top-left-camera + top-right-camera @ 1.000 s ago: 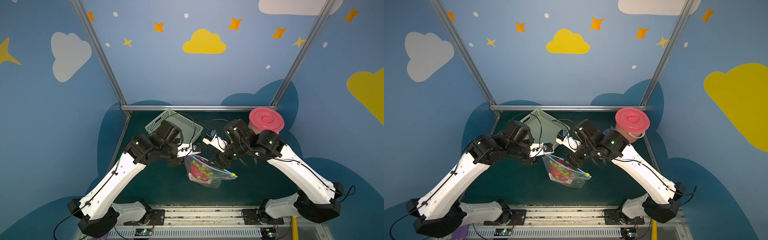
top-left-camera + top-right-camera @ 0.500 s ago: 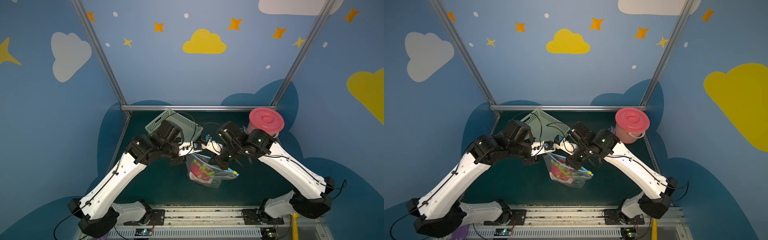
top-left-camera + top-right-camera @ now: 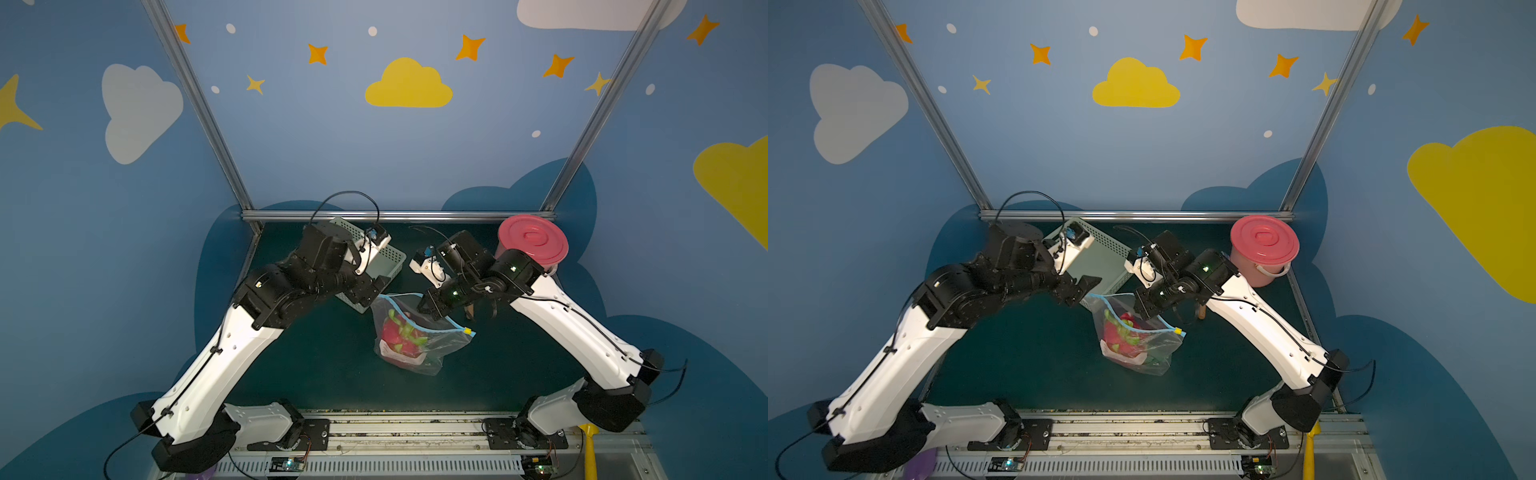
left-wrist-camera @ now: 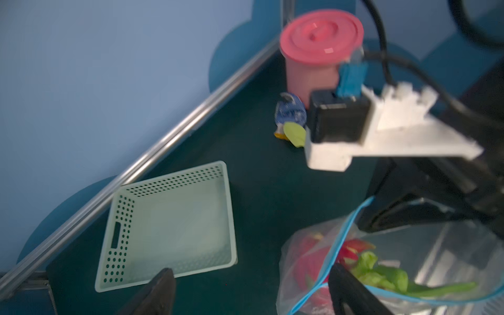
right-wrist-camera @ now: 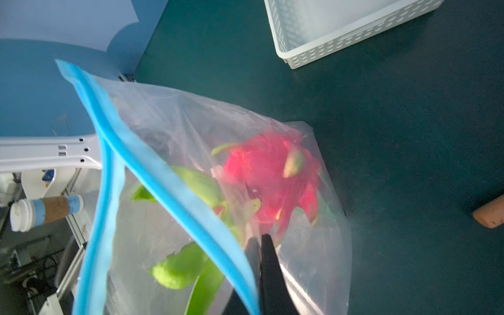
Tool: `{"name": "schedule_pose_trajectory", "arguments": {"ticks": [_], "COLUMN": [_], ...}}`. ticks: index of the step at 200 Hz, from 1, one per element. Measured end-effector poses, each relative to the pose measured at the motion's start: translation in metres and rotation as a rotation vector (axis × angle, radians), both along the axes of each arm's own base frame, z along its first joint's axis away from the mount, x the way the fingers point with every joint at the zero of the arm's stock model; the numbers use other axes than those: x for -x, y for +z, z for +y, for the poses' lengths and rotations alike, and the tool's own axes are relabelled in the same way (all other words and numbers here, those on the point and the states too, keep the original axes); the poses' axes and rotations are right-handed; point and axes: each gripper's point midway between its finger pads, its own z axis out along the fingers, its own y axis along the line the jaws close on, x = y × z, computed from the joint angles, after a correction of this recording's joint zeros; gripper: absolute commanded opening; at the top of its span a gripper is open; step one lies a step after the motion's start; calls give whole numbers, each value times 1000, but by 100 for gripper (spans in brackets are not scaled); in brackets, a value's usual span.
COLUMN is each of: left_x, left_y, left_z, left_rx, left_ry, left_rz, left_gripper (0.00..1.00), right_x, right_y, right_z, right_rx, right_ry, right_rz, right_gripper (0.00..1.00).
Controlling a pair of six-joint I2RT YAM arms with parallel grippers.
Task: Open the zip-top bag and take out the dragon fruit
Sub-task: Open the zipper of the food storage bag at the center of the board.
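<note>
The zip-top bag [image 3: 436,349] [image 3: 1154,353] stands on the dark green table, its light-blue zip strip [image 5: 163,174] parted and a yellow end tab [image 3: 468,331] at one end. The pink dragon fruit [image 3: 395,334] [image 3: 1119,336] [image 5: 267,169] with green scales lies inside it. My right gripper [image 3: 428,309] [image 5: 261,240] is shut on the bag's wall just under the zip strip and holds that side up. My left gripper [image 3: 374,291] [image 4: 251,286] stands open beside the bag's mouth, nothing between its fingers [image 4: 343,286].
A pale green perforated basket [image 3: 392,257] [image 4: 174,218] lies behind the left gripper. A pink lidded bucket [image 3: 532,245] [image 4: 319,54] stands at the back right, a small blue-and-white packet [image 4: 290,111] near its foot. A small brown piece [image 3: 469,309] lies under the right arm.
The right gripper went from open to shut on the bag's rim. The left gripper has let go of the bag, opened and drawn back to the left.
</note>
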Motion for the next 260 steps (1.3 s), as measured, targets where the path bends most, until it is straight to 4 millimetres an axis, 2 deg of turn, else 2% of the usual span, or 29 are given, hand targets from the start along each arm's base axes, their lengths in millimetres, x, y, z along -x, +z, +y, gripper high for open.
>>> {"name": "schedule_pose_trajectory", "arguments": {"ticks": [18, 34, 54, 79, 90, 136, 151, 161, 177, 187, 201, 232, 260], "left_x": [4, 13, 32, 53, 60, 79, 78, 77, 75, 74, 75, 81, 71], "left_y": [35, 41, 17, -28, -44, -69, -78, -84, -94, -101, -109, -114, -96], "left_z": [10, 8, -6, -26, -32, -62, -68, -71, -77, -78, -76, -56, -35], "left_rx": [239, 424, 558, 578, 587, 566, 554, 544, 517, 503, 482, 489, 524], "left_ry": [165, 246, 343, 460, 514, 591, 606, 617, 631, 644, 660, 676, 679], "left_rz": [82, 220, 467, 715, 796, 949, 970, 979, 994, 1003, 1010, 1001, 957], "left_gripper": [74, 73, 76, 85, 86, 84, 79, 71, 46, 21, 4, 4, 3], "right_x": [-3, -4, -7, -12, -14, -13, -11, -10, -8, -9, -12, -21, -36], "right_y": [0, 1, 6, 12, 14, 25, 25, 25, 24, 24, 22, 15, 16], "right_z": [-1, 2, 9, 16, 17, 21, 21, 20, 18, 18, 15, 4, -11], "right_rx": [-41, -77, -120, -167, -183, -225, -231, -231, -227, -223, -206, -148, -120], "right_ry": [-46, -65, -79, -90, -95, -85, -80, -79, -83, -87, -102, -150, -219], "right_rz": [15, 22, 22, 1, -8, -56, -69, -74, -83, -89, -105, -137, -174], "right_gripper": [0, 0, 0, 0, 0, 0, 0, 0, 0, 0, 0, 0, 0]}}
